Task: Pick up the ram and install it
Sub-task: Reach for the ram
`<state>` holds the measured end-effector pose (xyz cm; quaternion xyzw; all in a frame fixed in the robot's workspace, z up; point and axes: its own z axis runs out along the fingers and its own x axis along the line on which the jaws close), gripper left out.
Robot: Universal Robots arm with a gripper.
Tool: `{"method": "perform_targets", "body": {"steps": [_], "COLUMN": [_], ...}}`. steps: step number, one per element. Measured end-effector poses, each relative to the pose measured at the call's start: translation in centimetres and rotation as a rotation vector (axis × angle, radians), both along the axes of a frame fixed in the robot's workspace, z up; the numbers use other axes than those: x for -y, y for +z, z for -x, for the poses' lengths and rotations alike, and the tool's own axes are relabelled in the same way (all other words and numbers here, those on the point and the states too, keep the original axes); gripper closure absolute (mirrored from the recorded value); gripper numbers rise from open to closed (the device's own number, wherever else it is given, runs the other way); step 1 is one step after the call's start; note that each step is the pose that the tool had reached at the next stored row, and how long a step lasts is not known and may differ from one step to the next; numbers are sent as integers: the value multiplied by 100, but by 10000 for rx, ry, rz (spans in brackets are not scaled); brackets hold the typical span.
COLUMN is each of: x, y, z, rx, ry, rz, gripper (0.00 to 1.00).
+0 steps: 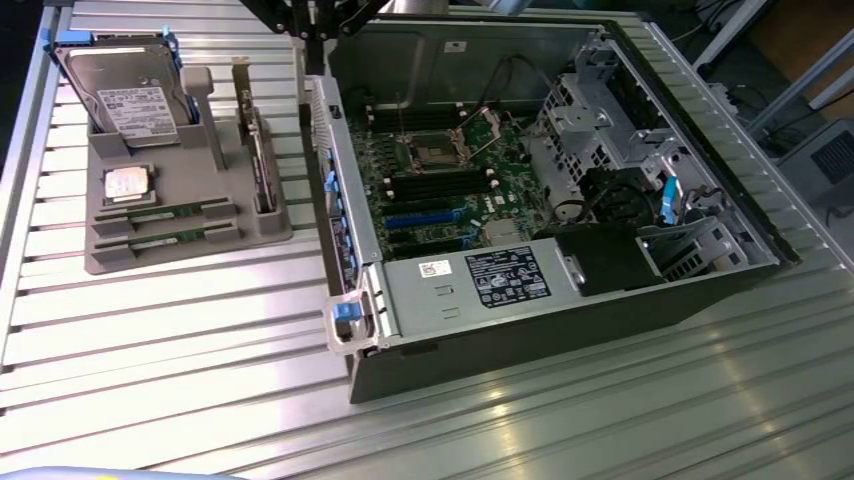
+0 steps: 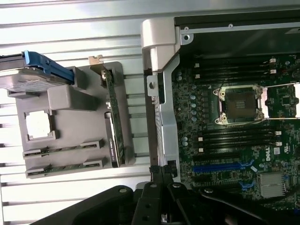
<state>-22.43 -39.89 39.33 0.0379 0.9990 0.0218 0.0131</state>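
A ribbed metal table (image 1: 160,340) carries a gray tray (image 1: 187,255) on the exterior view's left and an open computer case (image 1: 534,330) just beside it, towards the right. The ram (image 1: 167,211) stands on its long edge in a slot at the near end of the tray, and a second stick (image 1: 167,237) of the same kind stands in the next slot, close to it. On the same tray stand a hard drive (image 1: 127,95) with blue rails, a processor chip (image 1: 127,185) and a dark expansion card (image 1: 254,150) on its edge. Inside the case the motherboard (image 1: 447,170) is exposed, with the processor socket (image 2: 240,105) between rows of dark memory slots. The arm (image 1: 310,20) hangs above the far end of the case wall that faces the tray. The gripper (image 2: 157,206) is closed tight and holds nothing; it is well apart from the ram.
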Motion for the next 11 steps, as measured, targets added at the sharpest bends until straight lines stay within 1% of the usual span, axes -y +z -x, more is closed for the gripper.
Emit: {"method": "perform_targets", "body": {"steps": [11], "x": [0], "y": [0], "z": [107], "rx": [0], "ry": [1], "rz": [0], "gripper": [90]}}
